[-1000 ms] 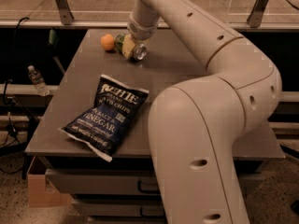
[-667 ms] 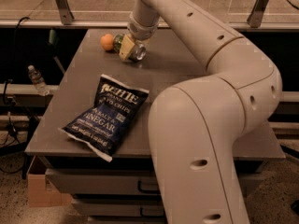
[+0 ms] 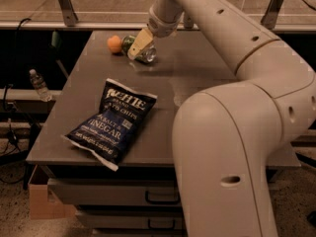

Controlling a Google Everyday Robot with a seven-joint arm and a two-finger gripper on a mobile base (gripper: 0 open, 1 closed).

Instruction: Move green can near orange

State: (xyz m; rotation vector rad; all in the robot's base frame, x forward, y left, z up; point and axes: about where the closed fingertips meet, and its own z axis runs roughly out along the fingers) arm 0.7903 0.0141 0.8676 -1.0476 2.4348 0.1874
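Barely moved in a second, the pincer (image 3: 139,44) stays at the green can (image 3: 129,42), just beside the orange (image 3: 114,44); it is fully open, and the release is already done.

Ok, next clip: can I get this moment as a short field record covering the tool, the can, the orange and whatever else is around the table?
tool: at the table's far side, on the green can
green can: partly hidden by the tool, silver end towards the camera
orange: just left of the can in the view; contact cannot be told
chip bag: dark blue, lying flat at the near left
water bottle: off the table, to its left
task state: can looks near the orange
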